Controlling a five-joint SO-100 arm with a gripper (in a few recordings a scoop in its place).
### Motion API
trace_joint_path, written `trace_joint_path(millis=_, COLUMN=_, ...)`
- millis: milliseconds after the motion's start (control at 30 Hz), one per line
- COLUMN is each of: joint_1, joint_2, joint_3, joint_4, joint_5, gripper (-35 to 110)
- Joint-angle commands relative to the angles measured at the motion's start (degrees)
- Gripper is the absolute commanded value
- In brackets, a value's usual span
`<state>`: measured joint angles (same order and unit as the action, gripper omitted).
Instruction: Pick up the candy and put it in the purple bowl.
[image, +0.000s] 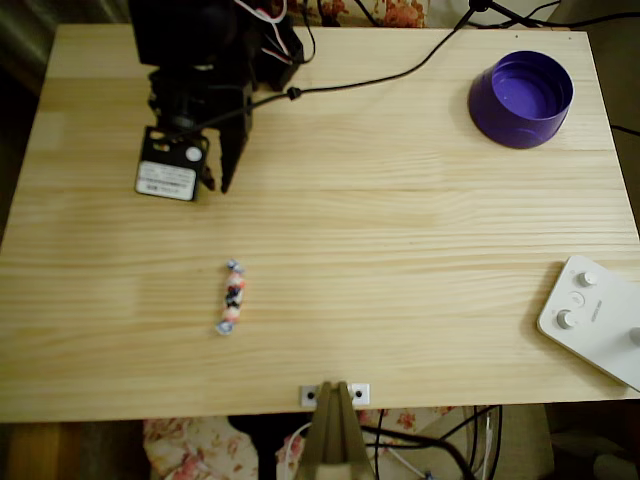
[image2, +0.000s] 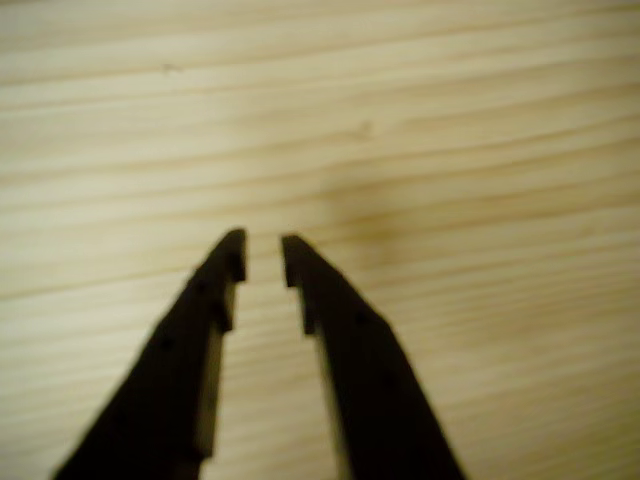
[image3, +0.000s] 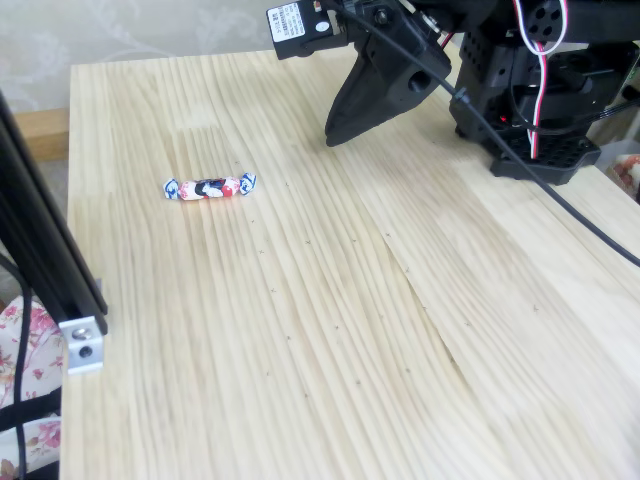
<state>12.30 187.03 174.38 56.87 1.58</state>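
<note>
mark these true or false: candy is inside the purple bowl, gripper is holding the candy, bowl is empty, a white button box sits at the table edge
The candy is inside the purple bowl: false, it lies on the bare table, far from the bowl.
The gripper holds the candy: false, its jaws stand slightly apart over bare wood, empty.
The bowl is empty: true.
A white button box sits at the table edge: true.
</note>
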Motion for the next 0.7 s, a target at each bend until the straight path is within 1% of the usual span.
trace_joint_path(millis=0, joint_1=0.5, joint_2=1.9, joint_3=-1.1, joint_4=1.0, joint_5=-0.3, gripper=-1)
trace_joint_path(millis=667, joint_1=-2.4, joint_2=1.9, joint_3=-1.1, joint_4=0.9, joint_5=-3.3, gripper=-1)
